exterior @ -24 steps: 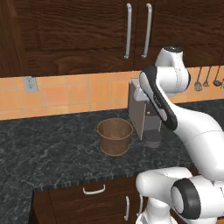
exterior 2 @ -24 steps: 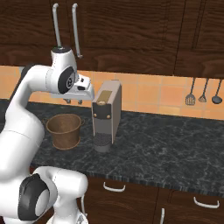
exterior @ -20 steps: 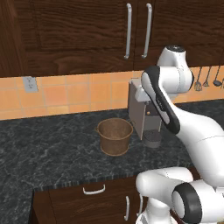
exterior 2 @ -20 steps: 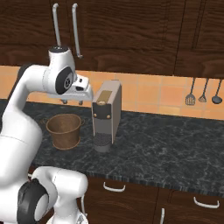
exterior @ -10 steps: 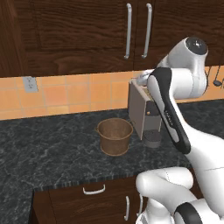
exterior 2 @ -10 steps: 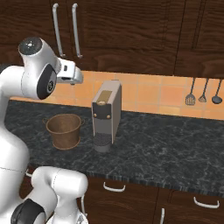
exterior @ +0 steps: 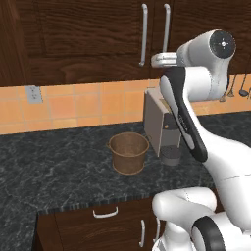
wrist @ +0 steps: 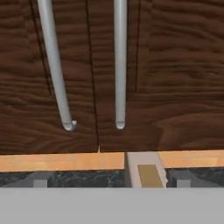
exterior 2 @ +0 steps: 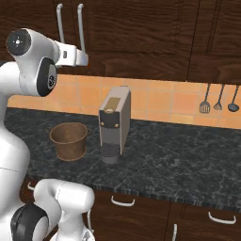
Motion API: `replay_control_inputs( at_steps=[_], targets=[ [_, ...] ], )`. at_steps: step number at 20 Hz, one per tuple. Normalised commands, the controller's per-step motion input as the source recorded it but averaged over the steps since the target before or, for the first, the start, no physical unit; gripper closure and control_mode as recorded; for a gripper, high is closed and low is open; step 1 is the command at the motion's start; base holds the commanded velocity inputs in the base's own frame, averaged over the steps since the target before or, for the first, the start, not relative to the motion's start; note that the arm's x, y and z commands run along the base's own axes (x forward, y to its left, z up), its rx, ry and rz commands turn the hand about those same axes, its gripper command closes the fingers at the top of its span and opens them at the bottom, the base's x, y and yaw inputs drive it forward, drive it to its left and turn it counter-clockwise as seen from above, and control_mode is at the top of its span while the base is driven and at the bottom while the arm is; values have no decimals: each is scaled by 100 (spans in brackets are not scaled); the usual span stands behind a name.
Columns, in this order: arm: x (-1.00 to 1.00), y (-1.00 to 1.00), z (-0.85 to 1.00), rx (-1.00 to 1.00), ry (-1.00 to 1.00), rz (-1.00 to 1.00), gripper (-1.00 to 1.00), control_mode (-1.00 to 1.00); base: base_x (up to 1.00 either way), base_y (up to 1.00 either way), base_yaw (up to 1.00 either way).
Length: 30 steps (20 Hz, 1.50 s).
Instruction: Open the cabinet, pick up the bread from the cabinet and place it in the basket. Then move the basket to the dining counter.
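Note:
The dark wooden cabinet [exterior: 88, 39] hangs over the worktop with both doors shut, so the bread is hidden. Its two long silver handles [wrist: 119, 65] run side by side at the door seam. My gripper [exterior: 154, 60] is raised level with the doors' lower edge, just below the handle ends and a short way in front of the wood. In the hand view its fingertips [wrist: 40, 180] stand wide apart, open and holding nothing. Below it, the round brown basket [exterior: 128, 152] stands empty on the black stone worktop [exterior: 49, 166]. The dining counter is out of view.
A tan coffee machine [exterior 2: 114, 122] stands right of the basket, almost under the gripper. Kitchen utensils [exterior 2: 219, 103] hang on the orange tiled wall at the far right. A wall socket [exterior: 33, 94] sits at the left. Low drawers with short handles [exterior: 105, 213] run beneath the worktop.
The arm has swung upward, lifting the hand from in front of the coffee machine to the cabinet's lower edge by the handles. Basket and machine have stayed put.

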Motion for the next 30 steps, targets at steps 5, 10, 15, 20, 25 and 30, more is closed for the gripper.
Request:
replay_control_inputs(
  at_steps=[5,10,15,20,25,30],
  targets=[
    [4,-8,35,1,-13,-13,-100,-100,0,0,0],
    [40,-32,45,7,0,-3,-100,-100,0,0,0],
    [43,0,12,11,18,0,-100,-100,0,0,0],
    [44,12,5,7,7,0,-100,-100,0,0,0],
    [61,19,-13,4,0,0,-100,-100,0,0,0],
    [51,-3,-20,4,-2,0,-100,-100,0,0,0]
  ],
)
